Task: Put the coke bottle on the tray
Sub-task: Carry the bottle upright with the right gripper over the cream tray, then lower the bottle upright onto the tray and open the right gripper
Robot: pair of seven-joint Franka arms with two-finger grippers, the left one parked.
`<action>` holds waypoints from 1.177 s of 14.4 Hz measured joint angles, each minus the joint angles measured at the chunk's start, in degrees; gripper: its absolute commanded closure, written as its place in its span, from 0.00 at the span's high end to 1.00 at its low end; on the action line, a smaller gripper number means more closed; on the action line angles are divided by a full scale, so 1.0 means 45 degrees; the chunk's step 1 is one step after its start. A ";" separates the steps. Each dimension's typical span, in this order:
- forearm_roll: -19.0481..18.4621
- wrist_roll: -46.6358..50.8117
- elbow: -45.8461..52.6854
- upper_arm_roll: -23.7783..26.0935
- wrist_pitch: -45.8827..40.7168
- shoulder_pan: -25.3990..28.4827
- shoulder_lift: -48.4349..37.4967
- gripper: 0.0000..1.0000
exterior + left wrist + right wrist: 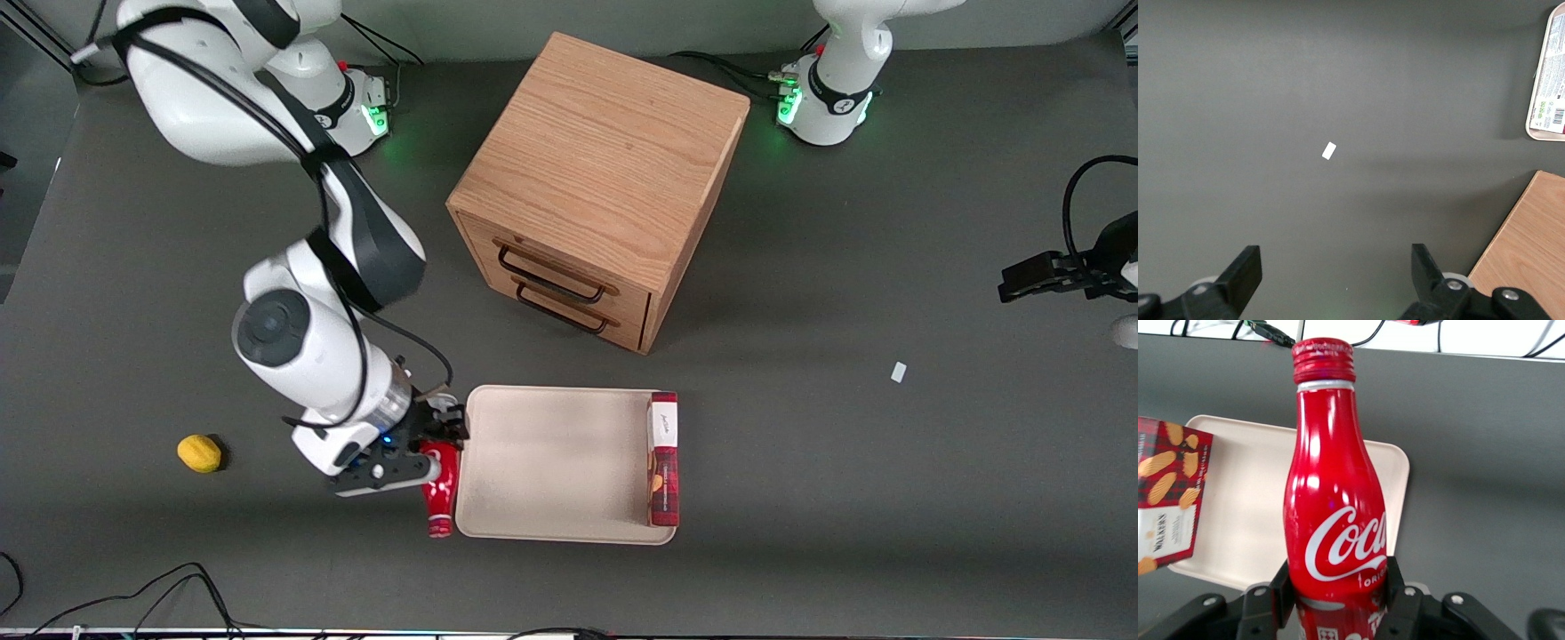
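Right now the gray bench (889, 498) holds a big wooden drawer box (591, 191), and nearer the front camera lies the flat tray (551, 462) with a red cookie box (664, 462) on it. Just beside the tray's rim, the claw (433, 449) is clenched on the coke bottle (440, 493) — its cap points toward the camera. A little yellow lemon (199, 452) sits well apart.

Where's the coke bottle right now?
The gripper holds the coke bottle just outside the tray's rim at the working arm's end.
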 measured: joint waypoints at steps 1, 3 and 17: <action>-0.0001 0.0000 0.0022 0.0001 0.0448 0.0030 0.0497 0.25; -0.0002 0.0030 0.0051 0.0003 0.1067 0.0069 0.1363 0.25; -0.0001 0.1152 0.0002 -0.0053 0.2944 0.0373 0.3515 0.82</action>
